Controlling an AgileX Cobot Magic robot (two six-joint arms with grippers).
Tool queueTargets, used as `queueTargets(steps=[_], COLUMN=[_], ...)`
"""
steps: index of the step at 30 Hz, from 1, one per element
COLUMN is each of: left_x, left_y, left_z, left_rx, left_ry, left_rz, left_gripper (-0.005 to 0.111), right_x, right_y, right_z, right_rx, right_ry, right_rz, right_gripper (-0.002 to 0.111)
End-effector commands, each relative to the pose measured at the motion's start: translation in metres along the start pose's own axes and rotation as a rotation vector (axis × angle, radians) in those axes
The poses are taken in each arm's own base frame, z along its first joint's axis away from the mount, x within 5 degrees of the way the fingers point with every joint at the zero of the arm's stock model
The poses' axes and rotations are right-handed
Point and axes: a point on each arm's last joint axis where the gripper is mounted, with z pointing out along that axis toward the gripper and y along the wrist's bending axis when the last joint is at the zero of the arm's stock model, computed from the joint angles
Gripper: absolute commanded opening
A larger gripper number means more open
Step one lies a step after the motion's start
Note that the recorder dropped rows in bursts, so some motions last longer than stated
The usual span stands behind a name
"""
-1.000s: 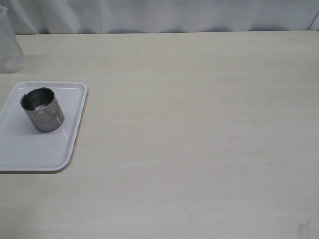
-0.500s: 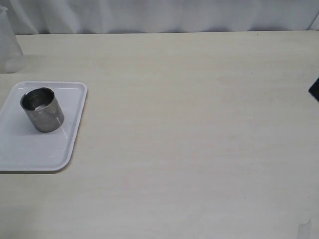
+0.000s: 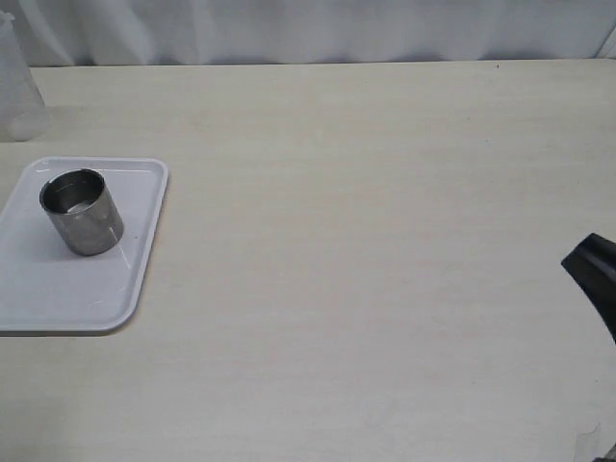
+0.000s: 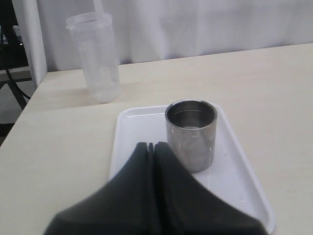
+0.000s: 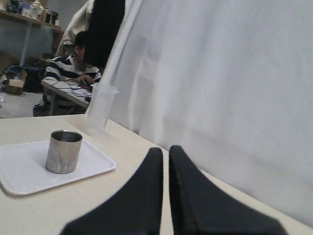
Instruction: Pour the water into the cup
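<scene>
Plainly, the cup stands upright on a white tray at the left edge of the pale bench, in the half of the tray farther from the exterior camera. Its mouth faces up. A pale shiny patch low inside it looks like the water, though I cannot tell it for certain from glare on the steel.

A clear plastic beaker stands upright on the bench beyond the tray, near one far corner of it but not touching. Its lower part looks cloudy, and what it holds I cannot tell. The exterior view cuts it off at the left edge.

The left gripper points toward the cup with its jaws pressed together and nothing between them. In the left wrist view the tips lie over the near part of the tray, just beside the cup's lower wall. They touch neither one.

The right gripper shows in the exterior view as a dark shape at the right edge, well apart from the tray. Its jaws are drawn almost together, with only a thin slit between them, and they pinch nothing. A white curtain hangs behind the bench.
</scene>
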Motion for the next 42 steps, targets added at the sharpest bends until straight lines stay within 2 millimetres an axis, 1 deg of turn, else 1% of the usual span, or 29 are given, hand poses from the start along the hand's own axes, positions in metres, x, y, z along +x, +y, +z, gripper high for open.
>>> queueTargets(steps=[1, 6, 12, 22, 28, 32, 42], left_x=[0.0, 0.0, 0.0, 0.0, 0.0, 0.0, 0.0], left_y=[0.0, 0.0, 0.0, 0.0, 0.0, 0.0, 0.0], left_z=[0.0, 0.0, 0.0, 0.0, 0.0, 0.0, 0.0], left_rx=[-0.002, -0.002, -0.002, -0.001, -0.001, -0.001, -0.001], left_ry=[-0.012, -0.012, -0.012, -0.01, -0.01, -0.01, -0.01], left_rz=[-0.008, -0.008, -0.008, -0.008, -0.008, -0.008, -0.008], left_gripper=[0.0, 0.0, 0.0, 0.0, 0.0, 0.0, 0.0], right_x=[0.004, 0.004, 0.001, 0.004, 0.011, 0.015, 0.033], right_y=[-0.005, -0.011, -0.019, -0.029, -0.03, -0.03, -0.026], right_z=[-0.003, -0.007, -0.017, -0.022, -0.023, -0.024, -0.027], right_rx=[0.09, 0.192, 0.36, 0.552, 0.597, 0.595, 0.59], right_ry=[0.015, 0.009, -0.045, 0.007, 0.085, 0.128, 0.324], right_rz=[0.105, 0.134, 0.16, 0.123, 0.135, 0.148, 0.2], right_gripper=[0.004, 0.004, 0.004, 0.004, 0.004, 0.004, 0.004])
